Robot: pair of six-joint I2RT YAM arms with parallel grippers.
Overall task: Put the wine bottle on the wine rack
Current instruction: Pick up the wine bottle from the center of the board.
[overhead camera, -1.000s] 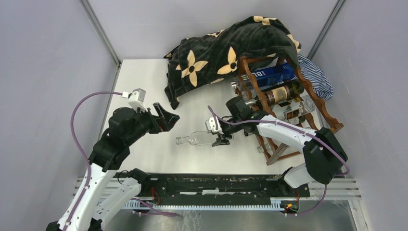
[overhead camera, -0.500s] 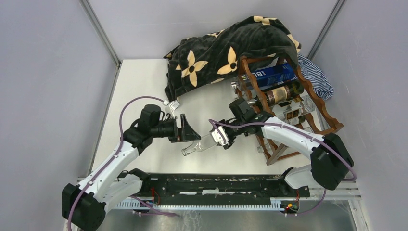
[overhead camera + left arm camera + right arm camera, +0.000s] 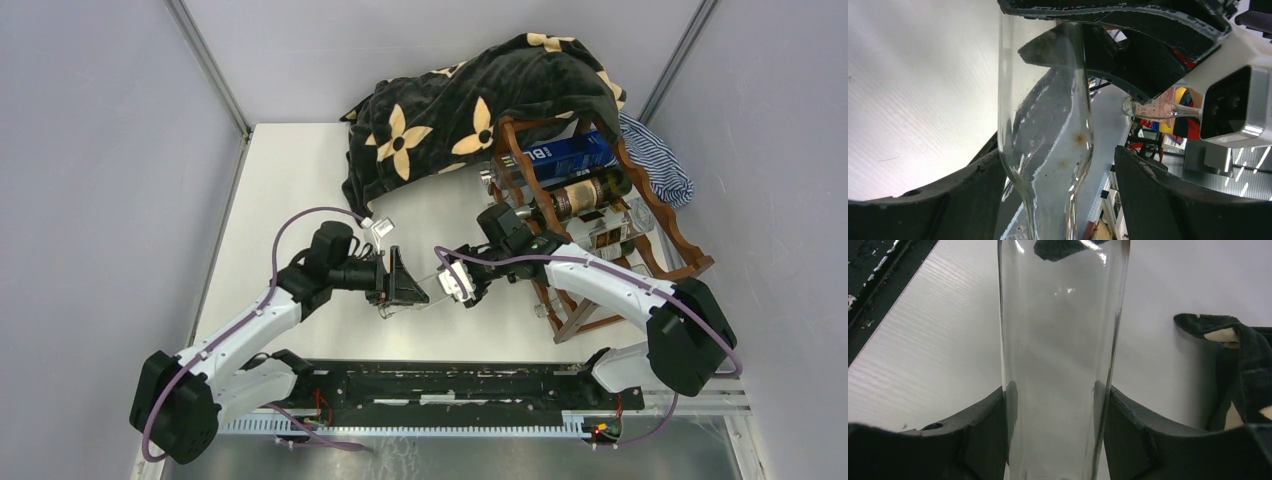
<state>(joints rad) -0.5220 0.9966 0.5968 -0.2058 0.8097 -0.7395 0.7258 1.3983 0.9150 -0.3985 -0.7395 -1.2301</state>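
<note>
Right end effector (image 3: 462, 283) is clenched on the clear glass wine bottle (image 3: 432, 291), which sits between both arms, just left of the dark reddish-brown wooden wine rack (image 3: 680, 240). Left end effector (image 3: 403, 290) straddles its narrowing shoulder, unclenched. Only the left wrist view shows me the gap beside one finger (image 3: 1168, 200). The white surface (image 3: 290, 180) offers room leftward.

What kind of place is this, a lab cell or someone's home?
Probably a robot lab cell, not a home: plain grey walls on metal posts, arms bolted to a rail, and a wine rack staged on a bare white table.
</note>
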